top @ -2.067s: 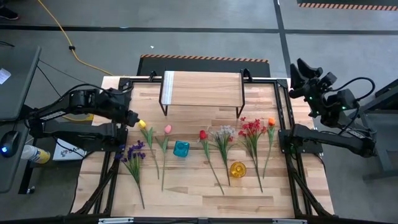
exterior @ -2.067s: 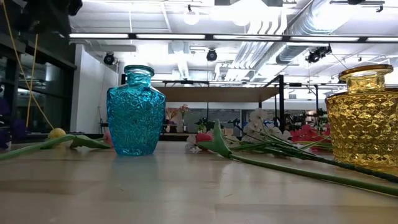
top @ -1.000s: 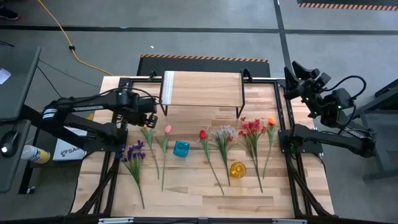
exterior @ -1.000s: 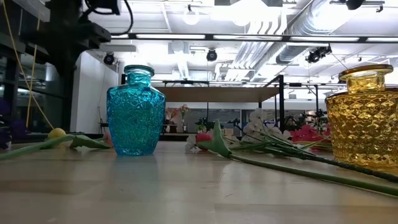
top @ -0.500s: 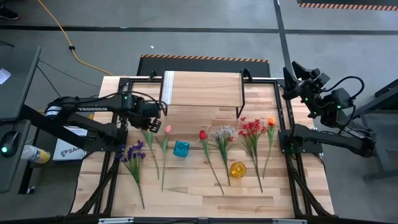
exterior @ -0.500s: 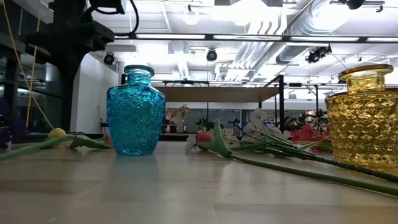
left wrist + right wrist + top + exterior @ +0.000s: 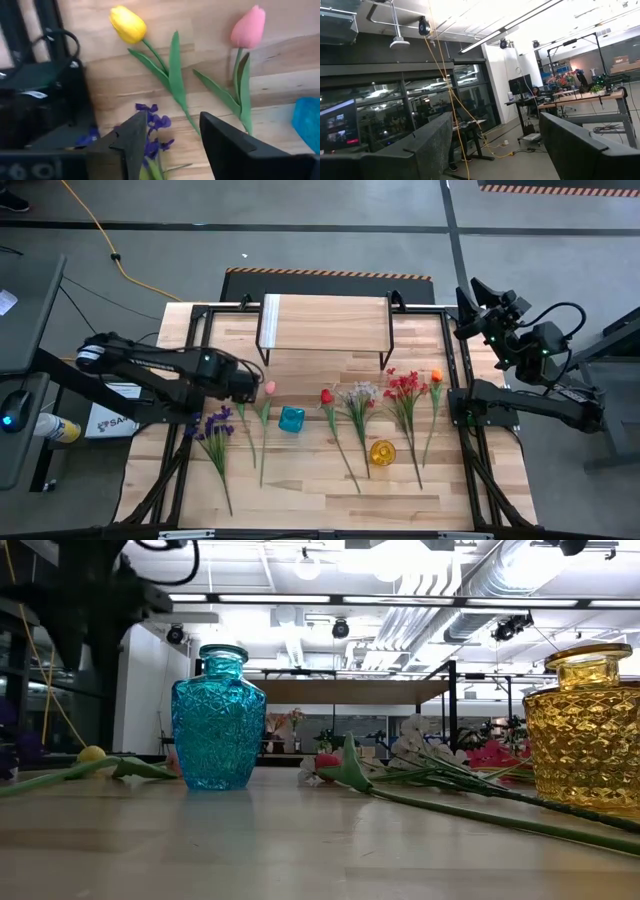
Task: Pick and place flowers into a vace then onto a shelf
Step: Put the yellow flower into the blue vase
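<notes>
Several flowers lie side by side on the plank table: a purple one (image 7: 215,425), a pink tulip (image 7: 269,387), a red tulip (image 7: 326,395), a white spray (image 7: 360,393), a red cluster (image 7: 403,385) and an orange bloom (image 7: 436,376). A blue vase (image 7: 291,419) and a yellow vase (image 7: 382,452) stand among them. The shelf (image 7: 325,323) stands at the far edge. My left gripper (image 7: 172,120) points down, open, above the stem of the yellow tulip (image 7: 127,22), beside the purple blooms (image 7: 152,130). My right gripper (image 7: 495,125) waits open, raised at the far right.
Black frame rails (image 7: 200,320) run along the table's left, right and far edges. The blue vase (image 7: 218,720) stands just right of the pink tulip's stem (image 7: 240,90). Bare planks lie toward the near edge (image 7: 320,500).
My left gripper has moved mostly down and only a little sideways. It now hangs over the yellow tulip, hiding it in the high view. The flowers and vases have not moved.
</notes>
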Controlling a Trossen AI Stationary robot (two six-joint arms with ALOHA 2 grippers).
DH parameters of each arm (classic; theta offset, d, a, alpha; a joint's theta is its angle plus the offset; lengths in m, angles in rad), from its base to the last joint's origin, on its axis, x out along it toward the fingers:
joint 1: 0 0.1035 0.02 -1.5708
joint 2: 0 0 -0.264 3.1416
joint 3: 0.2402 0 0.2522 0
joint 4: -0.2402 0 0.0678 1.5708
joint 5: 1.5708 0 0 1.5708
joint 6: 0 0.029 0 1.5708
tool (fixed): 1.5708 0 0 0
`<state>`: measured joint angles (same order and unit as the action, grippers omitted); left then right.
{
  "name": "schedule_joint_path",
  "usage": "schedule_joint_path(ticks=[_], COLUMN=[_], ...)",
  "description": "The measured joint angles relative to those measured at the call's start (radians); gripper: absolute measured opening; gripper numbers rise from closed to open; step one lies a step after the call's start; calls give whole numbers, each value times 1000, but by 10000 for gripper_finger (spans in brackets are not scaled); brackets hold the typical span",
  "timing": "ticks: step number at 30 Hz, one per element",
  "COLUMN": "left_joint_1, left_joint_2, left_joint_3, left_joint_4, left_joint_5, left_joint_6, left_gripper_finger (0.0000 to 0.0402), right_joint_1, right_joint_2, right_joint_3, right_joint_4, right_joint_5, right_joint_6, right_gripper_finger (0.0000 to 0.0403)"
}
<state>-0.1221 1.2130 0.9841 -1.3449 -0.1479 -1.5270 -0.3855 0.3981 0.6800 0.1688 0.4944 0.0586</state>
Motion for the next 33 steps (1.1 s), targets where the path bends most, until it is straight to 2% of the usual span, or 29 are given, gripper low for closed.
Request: schedule_joint_path(ticks=[6, 11, 15, 26, 33], left_joint_1=[-63, -67, -68, -68, -68], left_joint_2=[1, 1, 1, 1, 1], left_joint_3=[-167, -269, -313, -396, -468], left_joint_4=[184, 311, 395, 459, 599], left_joint_5=[12, -32, -69, -82, -129], left_joint_6=[-169, -277, -311, -399, -416], left_gripper_finger=[216, 214, 212, 211, 211], right_joint_1=[0, 0, 0, 0, 0], right_joint_2=[0, 0, 0, 0, 0], right_joint_3=[0, 0, 0, 0, 0], right_joint_4=[-4, -4, -3, -3, -3], right_joint_5=[-32, -44, -58, -156, -213], right_joint_6=[0, 4, 11, 37, 58], right_gripper_finger=[287, 287, 287, 287, 287])
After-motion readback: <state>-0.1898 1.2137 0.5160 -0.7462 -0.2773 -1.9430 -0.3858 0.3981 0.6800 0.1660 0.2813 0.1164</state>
